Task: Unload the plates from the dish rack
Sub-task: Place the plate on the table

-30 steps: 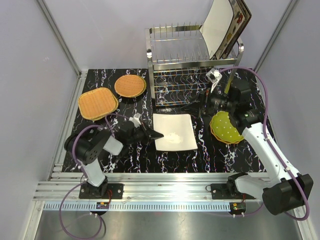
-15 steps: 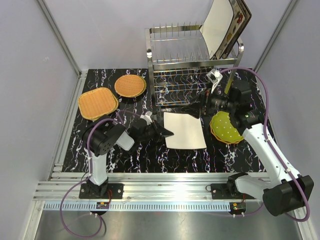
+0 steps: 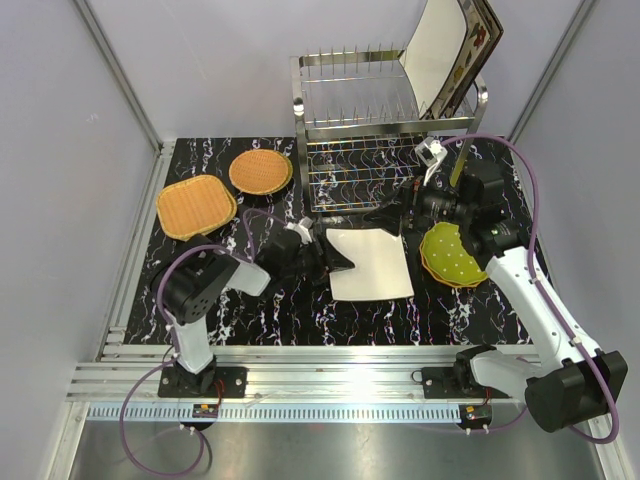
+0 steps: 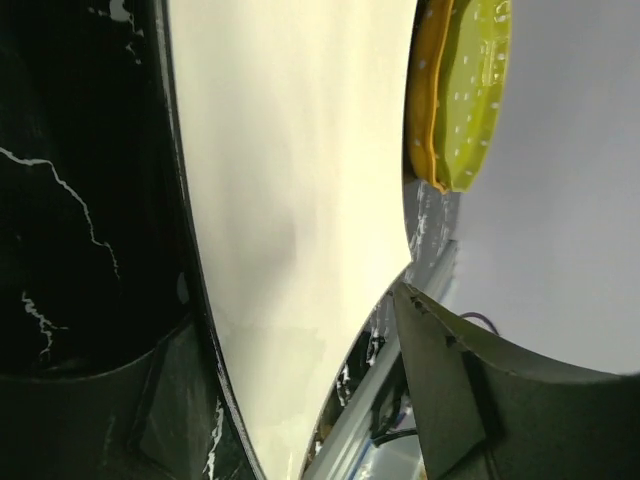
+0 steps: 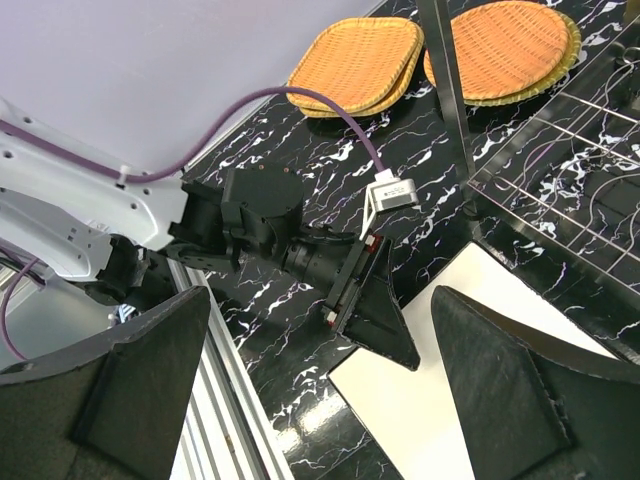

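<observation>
Okay, the left gripper [image 3: 343, 262] just went from pinched shut to jaws parted. The cream square plate [image 3: 378, 262] it was dragging has slid right and twisted a bit. It lies flat on the black marbled table [image 3: 250, 305], near edge between the parted fingers, not clamped. Reads as a release, so that plate is unloaded.

Right gripper [image 3: 392, 218] hasn't moved: jaws wide, empty, hovering high above the plate's far corner at the front of the dish rack [image 3: 350, 105].

Left in the rack: leaning cream plate [image 3: 435, 55] with the flower-patterned plate [image 3: 482, 40] behind it, top tier, right end.

Already down: squarish woven plate [image 3: 196, 206] and round woven plate [image 3: 260, 171] at left, lime-green dotted plate [image 3: 452, 255] on an orange one at right.

Watch-outs: the released plate's right corner sits near the green stack, and the left fingers must back off without nudging it.
</observation>
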Robot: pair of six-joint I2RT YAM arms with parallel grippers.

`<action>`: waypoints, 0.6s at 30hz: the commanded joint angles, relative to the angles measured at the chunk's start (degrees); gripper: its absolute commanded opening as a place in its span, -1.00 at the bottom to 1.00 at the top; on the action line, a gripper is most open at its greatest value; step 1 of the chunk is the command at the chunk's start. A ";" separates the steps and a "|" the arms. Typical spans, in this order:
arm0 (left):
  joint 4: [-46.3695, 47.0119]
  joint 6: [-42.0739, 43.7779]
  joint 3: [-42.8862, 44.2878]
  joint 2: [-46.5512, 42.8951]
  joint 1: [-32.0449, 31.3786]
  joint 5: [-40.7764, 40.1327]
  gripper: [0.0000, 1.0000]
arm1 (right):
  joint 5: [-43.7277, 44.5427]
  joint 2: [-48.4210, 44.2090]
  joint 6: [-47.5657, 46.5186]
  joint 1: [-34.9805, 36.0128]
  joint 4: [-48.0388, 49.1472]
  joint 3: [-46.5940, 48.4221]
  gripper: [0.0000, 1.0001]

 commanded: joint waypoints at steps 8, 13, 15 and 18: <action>-26.05 18.80 7.65 -8.76 -0.23 -7.97 0.52 | 1.46 -0.04 -3.73 -0.89 -1.86 5.28 1.00; -33.00 22.86 9.15 -10.87 -0.32 -10.78 0.54 | 2.34 0.92 -5.31 -1.42 -3.62 7.92 0.99; -35.19 24.61 9.50 -12.36 -0.23 -12.01 0.55 | 3.04 1.36 -5.32 -1.42 -4.32 9.50 0.99; -37.22 26.81 9.33 -14.91 -0.32 -14.38 0.61 | 5.40 2.15 -4.70 -1.68 -5.38 12.13 0.99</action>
